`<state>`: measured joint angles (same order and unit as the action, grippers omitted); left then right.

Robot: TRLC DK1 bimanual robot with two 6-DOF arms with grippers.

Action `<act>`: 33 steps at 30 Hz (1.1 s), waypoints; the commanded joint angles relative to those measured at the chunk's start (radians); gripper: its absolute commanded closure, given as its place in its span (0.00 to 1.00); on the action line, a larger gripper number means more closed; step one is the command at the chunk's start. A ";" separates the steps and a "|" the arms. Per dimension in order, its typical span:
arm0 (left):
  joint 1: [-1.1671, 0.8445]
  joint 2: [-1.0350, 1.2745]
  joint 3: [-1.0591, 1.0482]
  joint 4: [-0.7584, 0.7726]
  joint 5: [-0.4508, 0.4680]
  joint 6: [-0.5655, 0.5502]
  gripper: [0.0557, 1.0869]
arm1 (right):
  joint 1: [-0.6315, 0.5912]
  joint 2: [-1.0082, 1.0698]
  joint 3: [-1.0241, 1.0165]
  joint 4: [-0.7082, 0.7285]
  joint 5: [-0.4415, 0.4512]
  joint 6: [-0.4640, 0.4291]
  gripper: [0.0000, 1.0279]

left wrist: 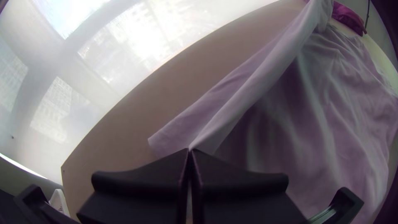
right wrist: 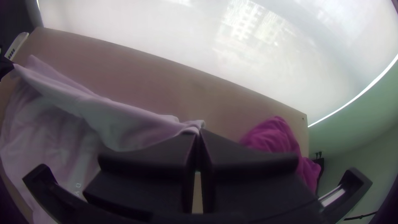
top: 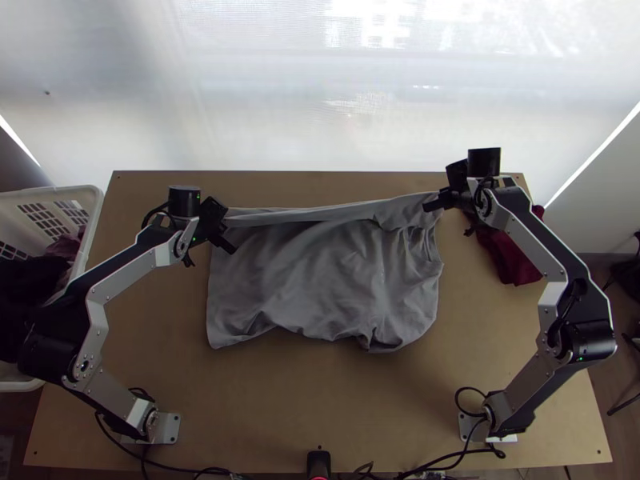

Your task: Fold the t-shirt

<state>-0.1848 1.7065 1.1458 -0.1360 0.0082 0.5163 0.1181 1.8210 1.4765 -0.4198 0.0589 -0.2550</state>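
The light wooden rectangular surface (top: 320, 400) carries both robotic arms, their bases mounted at its near left and near right. The grey fabric t-shirt (top: 320, 280) lies spread with wrinkles across the middle of the surface, collar toward the right side. Its far portion is drawn into a long, narrow strip running between the two arms; its near edge is uneven. The white plastic slotted basket (top: 94, 210) stands beyond the left edge of the surface and contains dark cloth (top: 40, 276). The dark red bunched cloth (top: 516, 260) rests at the far right of the surface, well apart from the left arm and partly beneath the right arm. The black wide-fingered left pincer (top: 219, 227) is located at the strip's left end; in the left wrist view, its fingertips meet, clamping the t-shirt's fabric, with a flap of the same fabric extending past them. The matching right pincer (top: 446, 196) is located at the strip's right end; in the right wrist view, its fingertips are likewise together, gripping a gathered point of the t-shirt.
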 commanded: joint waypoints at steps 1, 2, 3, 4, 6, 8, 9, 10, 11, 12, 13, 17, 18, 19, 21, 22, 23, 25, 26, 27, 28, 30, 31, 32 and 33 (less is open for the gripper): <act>-0.007 -0.033 -0.027 -0.053 0.030 -0.036 0.96 | 0.014 -0.061 -0.079 -0.016 -0.011 0.005 0.97; 0.001 -0.033 -0.021 -0.076 0.053 -0.048 0.96 | 0.017 -0.065 -0.088 -0.016 -0.011 0.007 0.97; 0.005 -0.031 -0.018 -0.093 0.070 -0.058 0.96 | 0.020 -0.068 -0.096 -0.017 -0.011 0.007 0.97; 0.005 -0.031 -0.021 -0.100 0.078 -0.061 0.96 | 0.022 -0.074 -0.105 -0.017 -0.011 0.007 0.97; 0.004 -0.025 -0.035 -0.102 0.078 -0.058 0.96 | 0.029 -0.074 -0.119 -0.017 -0.013 0.010 0.97; -0.002 -0.013 -0.044 -0.111 0.079 -0.050 0.96 | 0.035 -0.072 -0.134 -0.017 -0.013 0.013 0.97; -0.004 -0.008 -0.046 -0.117 0.079 -0.048 0.96 | 0.037 -0.071 -0.143 -0.017 -0.014 0.014 0.97; -0.005 -0.007 -0.046 -0.123 0.079 -0.047 0.96 | 0.037 -0.068 -0.151 -0.017 -0.016 0.016 0.97; -0.005 -0.005 -0.046 -0.131 0.081 -0.047 0.96 | 0.038 -0.066 -0.159 -0.016 -0.018 0.019 0.97; -0.007 -0.005 -0.046 -0.137 0.082 -0.047 0.96 | 0.038 -0.066 -0.165 -0.017 -0.019 0.020 0.97; -0.005 -0.005 -0.046 -0.143 0.084 -0.047 0.96 | 0.037 -0.068 -0.173 -0.017 -0.021 0.020 0.97; -0.007 -0.001 -0.049 -0.155 0.096 -0.036 0.96 | 0.038 -0.066 -0.189 -0.033 -0.022 0.017 0.97; -0.007 0.004 -0.047 -0.155 0.096 -0.035 0.96 | 0.038 -0.061 -0.189 -0.033 -0.025 0.016 0.97; -0.007 0.010 -0.047 -0.155 0.095 -0.032 0.96 | 0.038 -0.057 -0.189 -0.033 -0.025 0.016 0.97; -0.007 0.025 -0.046 -0.155 0.095 -0.027 0.96 | 0.035 -0.043 -0.185 -0.033 -0.025 0.016 0.97; -0.005 0.033 -0.044 -0.157 0.095 -0.024 0.96 | 0.034 -0.037 -0.182 -0.033 -0.025 0.016 0.97; -0.007 0.038 -0.043 -0.168 0.095 -0.018 0.96 | 0.034 -0.031 -0.179 -0.033 -0.025 0.014 0.97; -0.012 0.039 -0.041 -0.182 0.095 -0.010 0.95 | 0.031 -0.020 -0.180 -0.036 -0.028 0.011 0.97; -0.012 0.038 -0.040 -0.189 0.095 -0.010 0.94 | 0.031 -0.012 -0.179 -0.047 -0.028 0.010 0.97; -0.012 0.039 -0.038 -0.197 0.095 -0.010 0.89 | 0.029 -0.008 -0.177 -0.054 -0.028 0.010 0.97; -0.012 0.039 -0.038 -0.200 0.098 -0.012 0.79 | 0.028 -0.006 -0.179 -0.056 -0.028 0.010 0.94; 0.001 0.039 -0.038 -0.200 0.122 -0.022 0.45 | 0.025 -0.006 -0.182 -0.057 -0.028 0.011 0.81; 0.004 0.039 -0.038 -0.200 0.130 -0.027 0.35 | 0.025 -0.005 -0.183 -0.059 -0.028 0.010 0.77; 0.002 0.041 -0.037 -0.203 0.128 -0.027 0.27 | 0.025 -0.003 -0.185 -0.062 -0.028 0.008 0.75; 0.001 0.042 -0.037 -0.203 0.128 -0.027 0.17 | 0.026 -0.002 -0.185 -0.062 -0.028 0.008 0.71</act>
<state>-0.1902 1.7405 1.1053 -0.3248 0.1169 0.4976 0.1467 1.8030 1.2964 -0.4675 0.0330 -0.2409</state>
